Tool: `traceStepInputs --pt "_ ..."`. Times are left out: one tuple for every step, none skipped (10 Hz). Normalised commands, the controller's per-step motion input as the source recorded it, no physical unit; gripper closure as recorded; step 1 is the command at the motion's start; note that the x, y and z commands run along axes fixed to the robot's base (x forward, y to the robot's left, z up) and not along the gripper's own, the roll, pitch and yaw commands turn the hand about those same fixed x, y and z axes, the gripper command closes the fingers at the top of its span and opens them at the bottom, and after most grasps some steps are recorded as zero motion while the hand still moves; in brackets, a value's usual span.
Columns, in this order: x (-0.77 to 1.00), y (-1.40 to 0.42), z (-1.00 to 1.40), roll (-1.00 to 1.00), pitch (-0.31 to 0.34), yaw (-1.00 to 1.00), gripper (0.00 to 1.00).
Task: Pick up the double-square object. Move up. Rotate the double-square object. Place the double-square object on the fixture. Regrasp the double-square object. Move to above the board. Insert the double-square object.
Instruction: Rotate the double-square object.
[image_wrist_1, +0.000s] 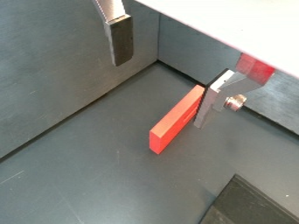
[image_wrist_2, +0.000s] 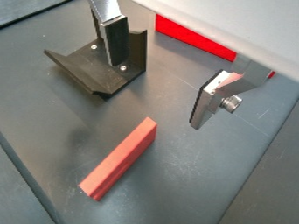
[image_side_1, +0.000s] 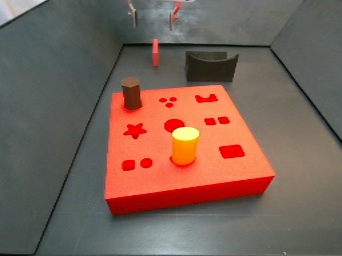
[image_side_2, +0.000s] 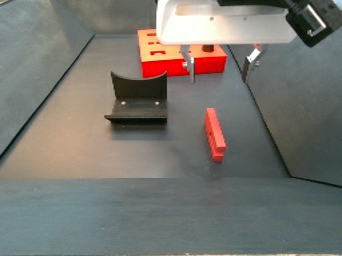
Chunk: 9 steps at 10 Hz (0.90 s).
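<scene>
Wrist views: open gripper (image_wrist_2: 158, 74) above double-square object (image_wrist_2: 119, 157) (fixture (image_wrist_2: 103, 66) nearby).

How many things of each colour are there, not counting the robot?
Red: 2, the board and the double-square object lying on the floor.
Yellow: 1, the yellow cylinder standing in the board.
Brown: 1, the brown cylinder standing in the board.
Dark grey-black: 1, the fixture.
Total: 5.
The gripper hangs above the floor, jaws open and empty.

Pincer (image_wrist_2: 163, 66) fingers (image_wrist_2: 214, 99) brushed silver metal; double-square object (image_wrist_2: 119, 158) matt red plastic.
</scene>
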Motion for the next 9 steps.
traceStepInputs --pt "0.01 0.00 -1.00 0.00 -0.009 -0.04 0.00" --pt "0.01 0.00 -1.00 0.01 -0.015 -0.04 0.00" --pt "0.02 0.01 -1.00 0.01 -0.024 -0.03 0.00" --pt "0.02 0.01 -1.00 0.02 -0.027 -0.03 0.00" --pt "0.03 0.02 -1.00 0.03 -0.024 -0.02 0.00" --pt "0.04 0.02 -1.00 0.03 -0.021 -0.02 0.00" --pt "0.04 0.03 -0.94 0.03 -0.016 -0.01 0.00" --pt "0.05 0.03 -0.80 0.04 -0.012 -0.01 0.00" --pt "0.04 0.02 -0.66 0.04 -0.011 -0.01 0.00"
